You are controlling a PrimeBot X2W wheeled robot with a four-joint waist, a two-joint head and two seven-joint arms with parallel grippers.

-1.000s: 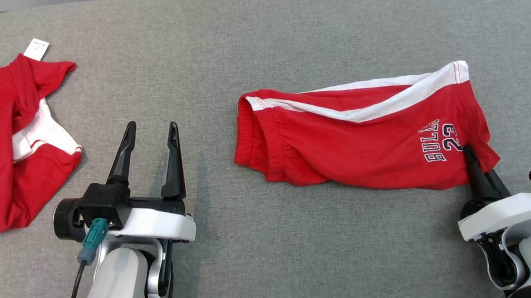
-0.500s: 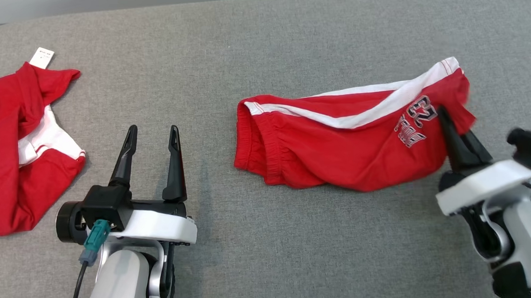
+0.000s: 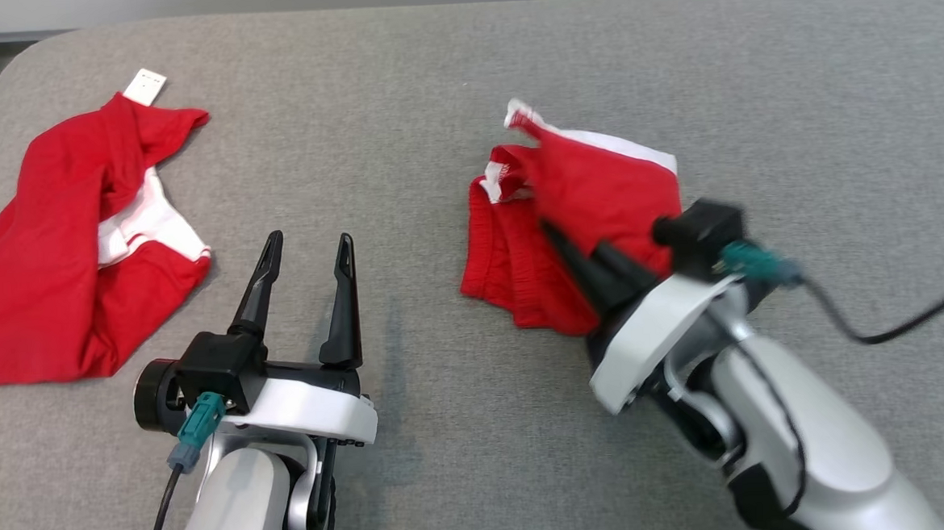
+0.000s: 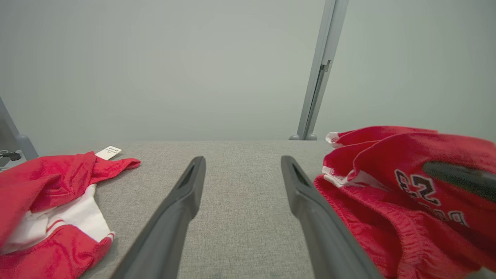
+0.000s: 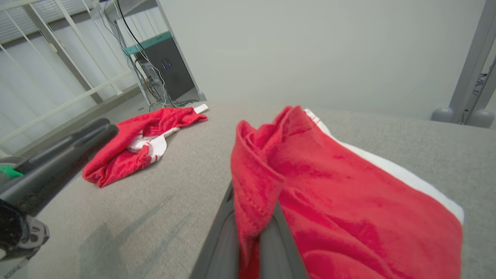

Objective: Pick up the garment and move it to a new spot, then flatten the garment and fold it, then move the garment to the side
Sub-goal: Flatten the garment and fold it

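In the head view, the right gripper (image 3: 558,238) has its fingers pressed together on a fold of the red shorts (image 3: 597,186). The shorts sit bunched near the middle of the grey table (image 3: 430,73), one end raised and doubled over the rest. That looks like a one-edge hold for folding them where they lie, with the held end brought over the rest. The left gripper (image 3: 310,241) hovers with fingers spread and nothing between them, likely kept free for the flattening. A second red garment (image 3: 52,271) lies well apart, at the table's left.

The left wrist view looks low across the table and shows what the head view hides: the printed number (image 4: 416,188) on the lifted panel, and the gathered waistband (image 4: 360,217) resting on the surface.

The right wrist view shows the grip itself. A red hem is wedged between the two closed fingers, and the cloth rises over them with the white stripe (image 5: 407,174) on the far side.
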